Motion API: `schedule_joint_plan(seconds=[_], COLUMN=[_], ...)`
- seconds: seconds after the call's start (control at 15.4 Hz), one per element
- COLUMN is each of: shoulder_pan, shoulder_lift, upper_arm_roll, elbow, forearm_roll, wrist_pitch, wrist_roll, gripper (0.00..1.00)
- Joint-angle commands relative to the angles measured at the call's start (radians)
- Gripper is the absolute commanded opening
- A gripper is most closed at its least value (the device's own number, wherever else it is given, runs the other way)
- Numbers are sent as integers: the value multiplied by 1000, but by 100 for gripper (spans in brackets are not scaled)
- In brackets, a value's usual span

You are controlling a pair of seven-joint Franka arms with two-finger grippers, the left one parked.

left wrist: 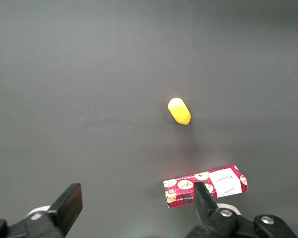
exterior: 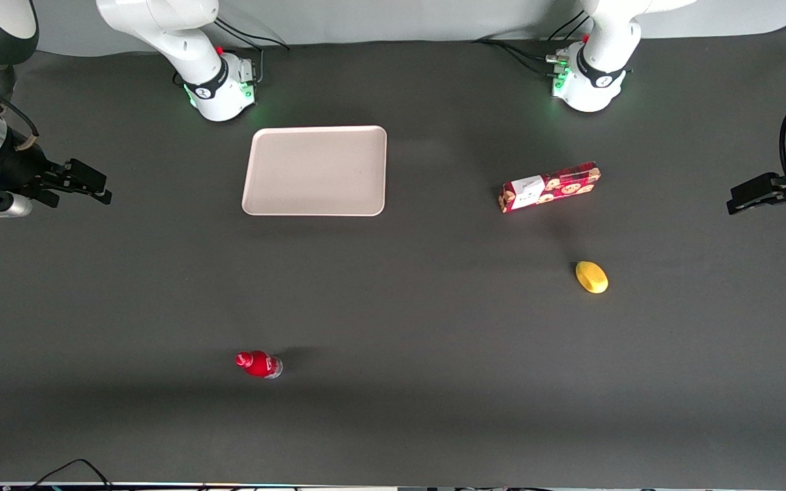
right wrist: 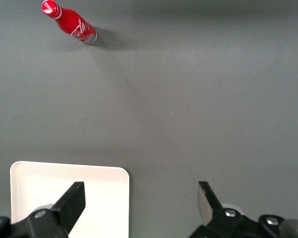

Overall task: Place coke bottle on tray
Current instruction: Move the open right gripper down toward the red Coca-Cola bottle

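- My gripper (exterior: pixel 93 185) hangs above the table at the working arm's end, fingers spread wide apart and holding nothing; the wrist camera shows the same gripper (right wrist: pixel 141 201) with both black fingers (right wrist: pixel 74 201) clear of every object.
- My arm reaches in from the table's edge with the gripper held roughly upright, the fingertips pointing down at the dark mat (exterior: pixel 393 307).
- The coke bottle (exterior: pixel 257 363) stands on the mat, well apart from my gripper and nearer the front camera than anything else on the table; from the wrist it shows as a slim red bottle (right wrist: pixel 69 23) with a red cap and white script on its label.
- The tray (exterior: pixel 316 171) lies flat and bare on the mat, farther from the front camera than the bottle and well apart from it; one rounded corner of it (right wrist: pixel 97 176) sits beneath my open fingers in the wrist view.
- A red cookie box (exterior: pixel 550 187) and a yellow lemon-like fruit (exterior: pixel 591 277) lie toward the parked arm's end of the table, near each other but apart, the fruit nearer the front camera.
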Motion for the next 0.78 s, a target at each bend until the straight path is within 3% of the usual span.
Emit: schedule_joint_plan(seconds=[0.0,0.39,0.71], shoulder_pan=[12,12,10], shoulder_lift=[-25,4,227], upper_arm_roll=[-12,-1,83], elbow=[-19,-10,216], forearm_roll=[23,26,26], wrist_pitch=[16,71,82], wrist_roll=[5,5,7], gripper=[100,100,100])
